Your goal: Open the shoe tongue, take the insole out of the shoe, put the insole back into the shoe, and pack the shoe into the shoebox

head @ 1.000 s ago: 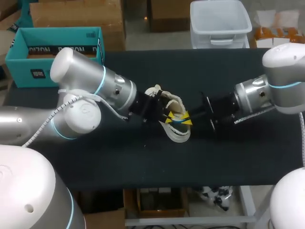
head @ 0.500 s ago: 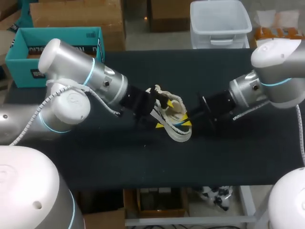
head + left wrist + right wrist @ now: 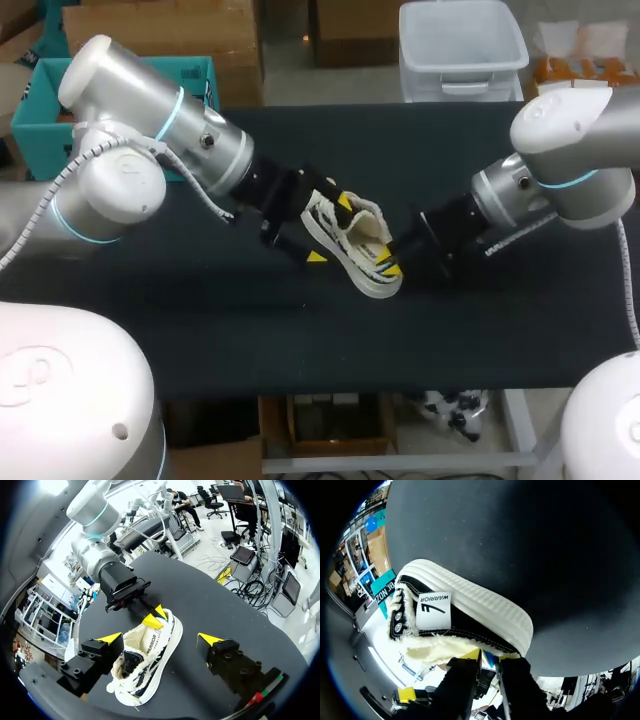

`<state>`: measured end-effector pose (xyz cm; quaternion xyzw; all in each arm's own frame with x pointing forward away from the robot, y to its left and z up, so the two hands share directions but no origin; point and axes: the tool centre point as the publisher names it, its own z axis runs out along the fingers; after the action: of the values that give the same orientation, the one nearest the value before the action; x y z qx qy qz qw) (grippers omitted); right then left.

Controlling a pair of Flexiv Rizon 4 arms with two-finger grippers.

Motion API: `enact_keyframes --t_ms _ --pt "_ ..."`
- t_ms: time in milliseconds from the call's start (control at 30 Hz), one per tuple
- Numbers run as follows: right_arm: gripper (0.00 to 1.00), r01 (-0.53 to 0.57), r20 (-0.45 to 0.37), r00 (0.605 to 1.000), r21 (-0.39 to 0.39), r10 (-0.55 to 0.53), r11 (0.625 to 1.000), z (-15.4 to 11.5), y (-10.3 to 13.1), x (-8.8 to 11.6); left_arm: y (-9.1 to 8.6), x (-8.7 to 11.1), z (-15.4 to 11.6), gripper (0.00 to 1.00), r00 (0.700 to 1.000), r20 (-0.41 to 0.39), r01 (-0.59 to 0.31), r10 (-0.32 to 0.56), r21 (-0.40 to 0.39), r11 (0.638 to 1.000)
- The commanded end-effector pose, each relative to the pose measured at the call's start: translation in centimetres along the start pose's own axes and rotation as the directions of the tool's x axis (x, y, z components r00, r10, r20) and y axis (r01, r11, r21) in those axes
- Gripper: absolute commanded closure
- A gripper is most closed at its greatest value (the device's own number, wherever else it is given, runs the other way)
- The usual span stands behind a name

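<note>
Resting near the middle of the dark counter, white shoe between the wide-spread left fingers, right fingers pinched closed on its heel rim from the right.

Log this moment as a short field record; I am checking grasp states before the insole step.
shoe: white with black stripes, on the table between the two arms
left end effector: open, one finger on each side of the shoe's laced front
right end effector: shut on the rim at the shoe's heel end
shoebox: teal, at the table's far left, partly hidden by the left arm
packing: shoe not yet in the shoebox
</note>
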<state>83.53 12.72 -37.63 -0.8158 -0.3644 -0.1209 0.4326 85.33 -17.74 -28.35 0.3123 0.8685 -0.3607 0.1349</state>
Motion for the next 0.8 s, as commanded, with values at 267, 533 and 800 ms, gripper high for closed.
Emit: enact_keyframes --t_ms 267,533,800 --pt "0.56 0.009 0.068 0.998 -0.105 -0.002 0.994 -2.5 -4.2 -0.4 -0.4 0.9 -2.5 0.0 0.988 -0.092 0.119 -0.127 -0.086 0.989" --pt "0.58 0.122 0.142 0.984 -0.099 -0.107 0.988 -4.0 -3.8 1.2 0.4 2.3 -4.4 0.0 0.92 -0.173 0.254 -0.351 -0.419 0.872" --pt "1.0 0.238 0.237 0.944 -0.012 -0.228 0.971 -2.5 -0.8 2.7 0.4 2.3 -4.4 0.0 0.92 -0.173 0.254 -0.351 -0.419 0.872"
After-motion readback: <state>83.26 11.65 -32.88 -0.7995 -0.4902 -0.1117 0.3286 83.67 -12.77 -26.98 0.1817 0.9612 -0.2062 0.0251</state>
